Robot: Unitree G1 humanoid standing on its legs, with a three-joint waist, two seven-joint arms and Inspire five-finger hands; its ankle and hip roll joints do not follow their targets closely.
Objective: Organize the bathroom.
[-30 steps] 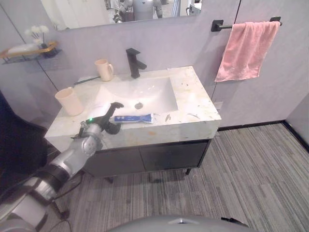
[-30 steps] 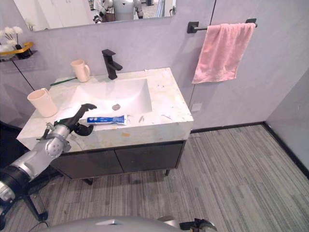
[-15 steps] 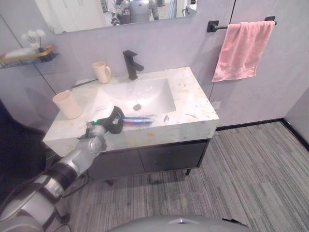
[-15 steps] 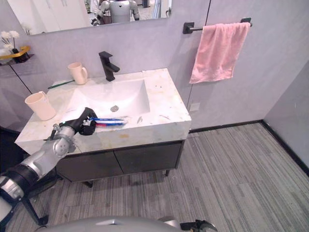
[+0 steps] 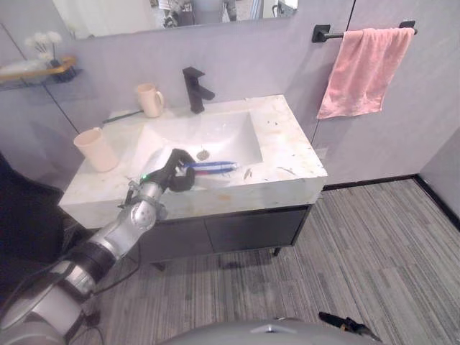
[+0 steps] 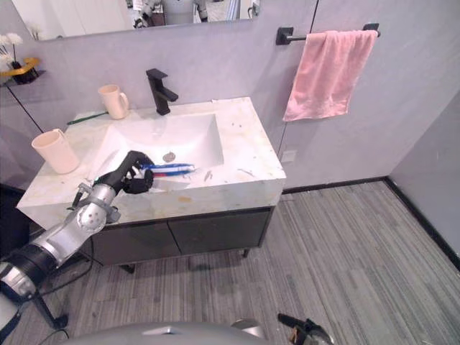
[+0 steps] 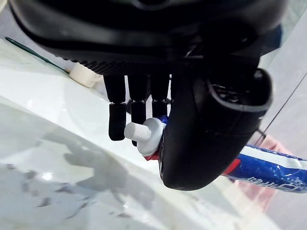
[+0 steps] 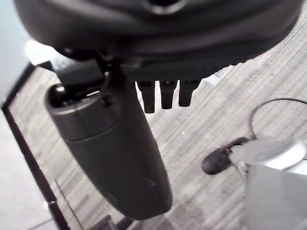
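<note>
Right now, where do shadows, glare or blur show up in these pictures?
In the left wrist view the left hand, curled round the toothpaste tube, casts a soft shadow on the glossy countertop, and the far cup looks blurred. In the left eye view the sink basin shines bright. In the right wrist view the right hand looks soft.

Mirror [image 5: 180, 11] spans wall above vanity. Small wall shelf [image 5: 32, 72] at far left carries white flowers [image 5: 44, 43] (in dark pot). Dark cabinet doors [image 5: 223, 230] sit below marble top; grey striped plank floor [image 5: 359, 251] runs off right.
</note>
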